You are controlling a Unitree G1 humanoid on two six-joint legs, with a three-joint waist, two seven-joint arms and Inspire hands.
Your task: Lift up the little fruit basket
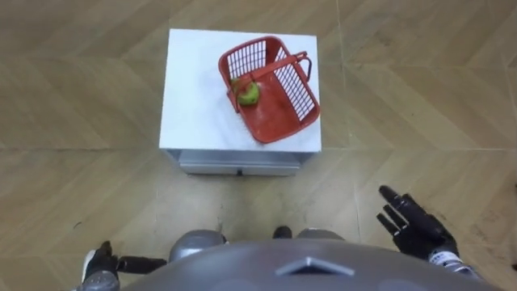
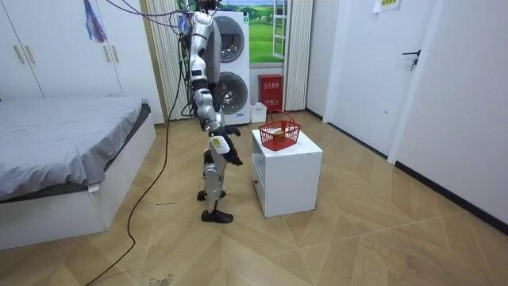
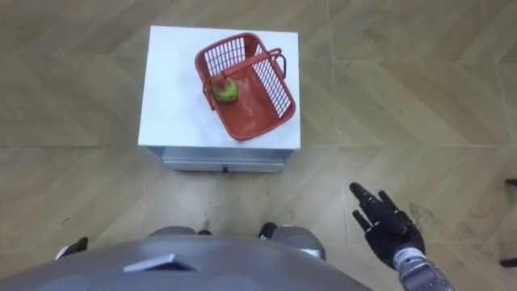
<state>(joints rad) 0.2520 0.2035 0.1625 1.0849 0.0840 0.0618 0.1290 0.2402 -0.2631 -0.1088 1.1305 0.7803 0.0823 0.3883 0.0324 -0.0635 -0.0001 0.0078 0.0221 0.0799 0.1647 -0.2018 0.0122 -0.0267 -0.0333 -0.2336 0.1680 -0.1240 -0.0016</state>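
The red plastic fruit basket stands on the white cabinet top, towards its right side, with its handle raised over the basket. A green fruit lies inside against the left wall. My right hand hangs open low at the right, fingers spread and straight, well short of the cabinet and holding nothing. Low at the left edge is my left hand, down beside my body and far from the basket. In the room view I stand upright facing the cabinet, about a step away from it.
The cabinet has a drawer front facing me. Wooden herringbone floor surrounds it on all sides. In the room view a bed stands behind me and stacked washing machines at the far wall.
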